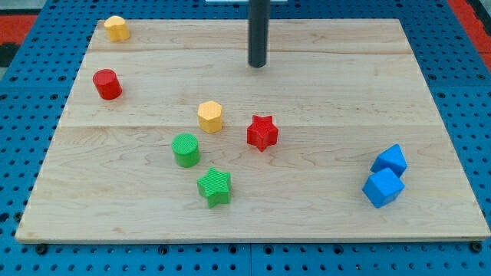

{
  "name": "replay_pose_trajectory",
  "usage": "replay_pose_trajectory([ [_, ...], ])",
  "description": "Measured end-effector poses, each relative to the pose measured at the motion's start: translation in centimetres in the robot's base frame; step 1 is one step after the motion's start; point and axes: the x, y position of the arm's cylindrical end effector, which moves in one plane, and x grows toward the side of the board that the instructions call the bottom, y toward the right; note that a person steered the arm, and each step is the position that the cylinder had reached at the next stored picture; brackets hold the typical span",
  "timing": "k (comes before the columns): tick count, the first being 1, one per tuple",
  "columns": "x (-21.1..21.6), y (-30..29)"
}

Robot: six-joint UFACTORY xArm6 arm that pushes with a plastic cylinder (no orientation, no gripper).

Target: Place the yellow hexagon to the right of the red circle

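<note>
My bare rod tip [257,65] hovers at one o'clock of the light, slide-prone yellow plastic hexagon block [210,116], best pushed toward the red plastic cylinder [107,83] from its four-o'clock face.

Pale wood-grain tabletop [307,215]; red cylinder block [107,83], yellow hexagon block [210,116], green star block [214,186], blue cube block, blue triangle block.

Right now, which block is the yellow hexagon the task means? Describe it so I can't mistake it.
Start at the wooden board and find the cluster near its middle. The yellow hexagon sits at that cluster's top left, just left of the red star and above the green cylinder. The other yellow block lies in the far top-left corner.
</note>
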Motion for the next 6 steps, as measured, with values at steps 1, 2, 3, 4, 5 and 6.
replay_pose_trajectory([
  [1, 3.7, 2.1],
  [2, 8.0, 4.2],
  [3, 11.9, -3.7],
  [4, 12.1, -7.2],
  [5, 13.6, -8.6],
  [6, 10.9, -11.9],
])
